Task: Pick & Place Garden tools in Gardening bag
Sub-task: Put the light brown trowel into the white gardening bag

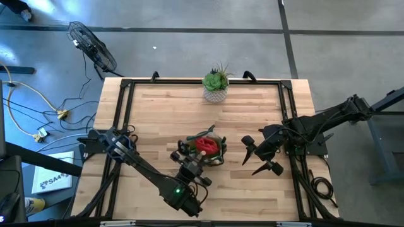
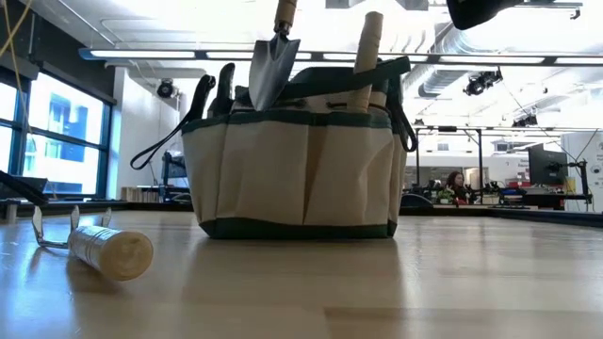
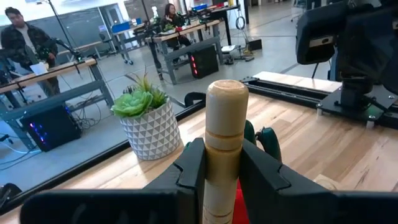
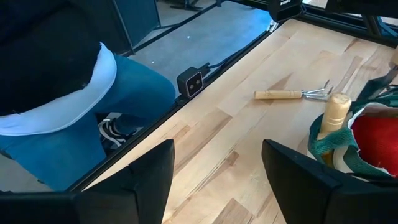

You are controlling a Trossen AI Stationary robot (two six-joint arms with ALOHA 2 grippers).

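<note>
The left gripper [image 3: 221, 171] has its jaws pinched on the pale wooden handle of a trowel [image 3: 222, 134], which stands upright between the two dark fingers [image 3: 189, 167]. In the high view this gripper [image 1: 191, 165] hangs right over the gardening bag [image 1: 205, 148], near the middle of the table [image 1: 252, 189]. The low view shows the held trowel's metal blade [image 2: 271, 68] pointing down, its tip at the bag's rim.

The bag [image 2: 300, 165] sits upright on the table, tan with dark green trim and outer pockets. A second wooden handle [image 2: 366, 58] sticks up out of it, and dark pruning shears [image 2: 209, 96] lean out at one side. A red item [image 1: 206, 145] lies inside it, seen from above.

The right gripper [image 1: 262, 154] hovers just beside the bag on its right, jaws spread wide and holding nothing; its two fingers [image 4: 140, 174] frame bare table in the right wrist view.

A small hand rake [image 4: 292, 94] with a wooden handle lies flat on the table, apart from the bag and toward the table's front edge. The low view shows it [image 2: 99, 247] close to the camera.

A green succulent in a white pot [image 1: 216, 85] stands at the far edge of the table, well apart from the bag.
</note>
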